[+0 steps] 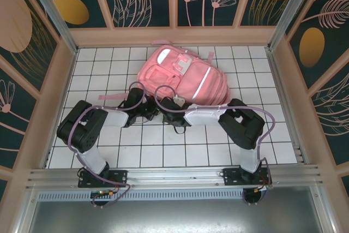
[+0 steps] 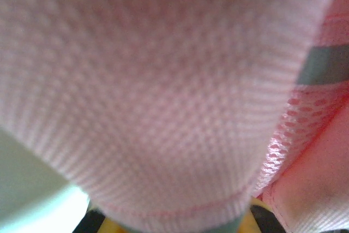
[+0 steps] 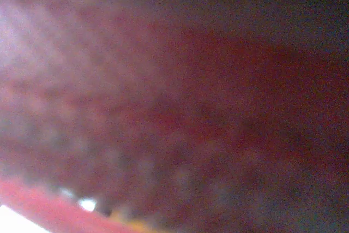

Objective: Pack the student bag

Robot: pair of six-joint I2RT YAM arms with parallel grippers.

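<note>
Now bag-opening step: left gripper (image 1: 148, 112) and right gripper (image 1: 173, 108) clamped shut at near edge of student bag (image 1: 180, 77), fabric pinch unconfirmed. Next: lift, spread opening evenly.

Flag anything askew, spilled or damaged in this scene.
The student bag lies flat but skewed, diagonal to the tile grid of the table, and one pink strap trails loose to its left. No spill or tear is visible. The wrist views, close against pink fabric, are too blurred to check finer details.

pink student bag (image 1: 180, 77), white grid-tiled table (image 1: 163, 145)
</note>
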